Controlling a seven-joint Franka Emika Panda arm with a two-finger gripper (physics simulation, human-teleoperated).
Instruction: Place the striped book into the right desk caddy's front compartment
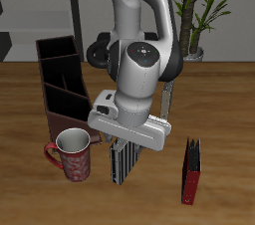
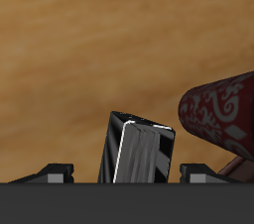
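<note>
The striped book point(image 1: 120, 161) stands upright on the table near the front edge, its narrow grey, black and white stripes showing below my hand. My gripper point(image 1: 123, 147) is open, lowered over the book's top with a finger on either side. In the wrist view the book's dark glossy top point(image 2: 139, 152) sits between the fingertips point(image 2: 58, 174), with a gap on each side. The right desk caddy point(image 1: 58, 78), a long dark reddish-brown box with dividers, stands farther back beyond the mug.
A red patterned mug point(image 1: 72, 155) stands close beside the striped book; it is the red patterned shape point(image 2: 220, 114) in the wrist view. A red-and-black book point(image 1: 190, 171) stands upright on the book's other side. A potted plant point(image 1: 199, 10) is at the back.
</note>
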